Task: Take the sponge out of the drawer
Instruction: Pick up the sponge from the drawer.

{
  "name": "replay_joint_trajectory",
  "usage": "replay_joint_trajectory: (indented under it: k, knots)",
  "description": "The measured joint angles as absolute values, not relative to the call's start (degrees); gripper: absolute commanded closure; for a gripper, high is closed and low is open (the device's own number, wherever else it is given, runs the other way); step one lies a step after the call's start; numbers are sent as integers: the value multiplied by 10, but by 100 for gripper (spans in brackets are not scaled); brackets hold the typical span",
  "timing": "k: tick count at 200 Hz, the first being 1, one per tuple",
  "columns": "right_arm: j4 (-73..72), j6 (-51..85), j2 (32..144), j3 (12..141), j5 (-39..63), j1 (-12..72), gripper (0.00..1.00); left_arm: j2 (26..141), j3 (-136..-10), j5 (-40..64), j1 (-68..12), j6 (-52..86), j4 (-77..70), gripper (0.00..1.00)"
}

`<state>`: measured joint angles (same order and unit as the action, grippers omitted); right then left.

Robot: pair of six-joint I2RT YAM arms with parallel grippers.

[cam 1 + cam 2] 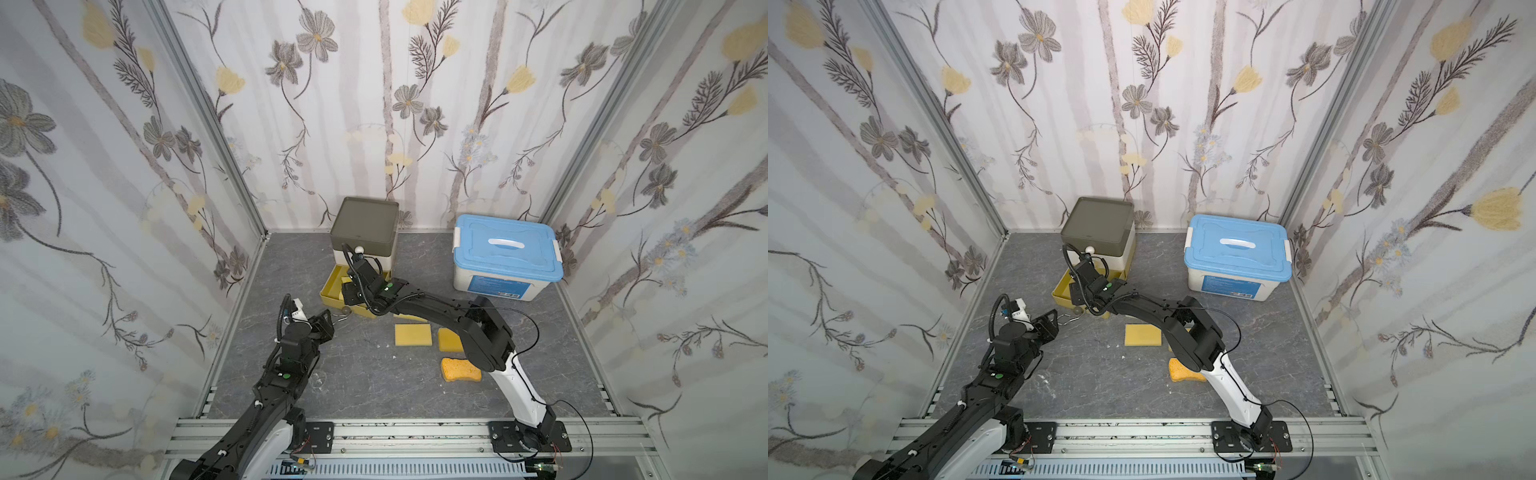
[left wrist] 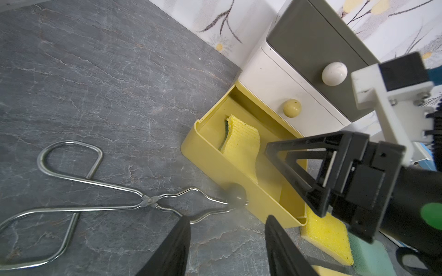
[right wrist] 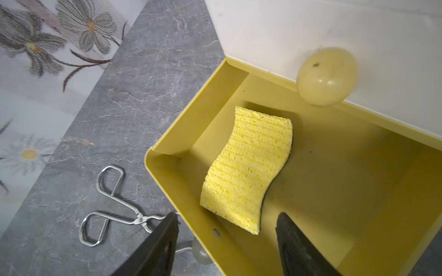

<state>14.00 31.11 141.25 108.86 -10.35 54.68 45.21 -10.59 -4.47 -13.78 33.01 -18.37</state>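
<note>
We see the drawer (image 3: 153, 153) pulled well out of the foot of the cabinet (image 2: 275, 78), which leaves its inside open from above. The sponge (image 3: 248, 167) lies in the drawer, yellow face up with a green backing under it. It is bowed, and one end sits close to the drawer's front wall.

The right tool (image 3: 227, 215) hangs over the drawer above that end. Its 2 fingers are spread, 1 on either side of the sponge, and touch nothing we can see, so it is released and empty. We judge this straddle is set up for a pinch across the sponge's short width, the narrow way to take a soft slab. The task looks about midway to us: drawer open, sponge not yet gripped. The finger nearer the front wall looks lined up almost over that wall, so it could land on the rim instead of inside. The sponge will squash, so the grip must close well in.

The left tool (image 2: 227, 217) sits low over the tabletop (image 1: 353, 374) just outside the drawer's front, its fingers apart and holding nothing. The tongs (image 2: 143, 199) lie flat there, with their tips at the drawer's knob (image 2: 235, 196). One wire passes beside a finger, and we cannot tell if it touches. We judge the left tool waits there, clear of the right arm.
</note>
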Motion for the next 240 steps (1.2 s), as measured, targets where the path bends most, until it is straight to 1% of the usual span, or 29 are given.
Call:
replay_joint_trajectory:
  k: [45, 93, 142, 190, 202, 216, 240]
  knots:
    - [143, 325, 1450, 1096, -113, 544, 34, 453, -106, -45, -138, 330, -184, 47]
    - [110, 325, 1473, 1104, -140, 539, 36, 455, -106, -49, -138, 330, -184, 47]
    - [157, 323, 1520, 1196, -153, 531, 35, 453, -106, -53, -138, 330, -184, 47]
    - [185, 316, 1524, 1203, -152, 532, 48, 451, -106, -54, -138, 330, -183, 47]
    - [191, 316, 1525, 1206, -152, 532, 49, 450, -106, -54, -138, 330, -183, 47]
    - [198, 309, 1530, 1218, -150, 532, 52, 448, -106, -54, -138, 330, -183, 47]
    - [221, 303, 1543, 1248, -149, 532, 53, 444, -106, -55, -138, 330, -182, 47]
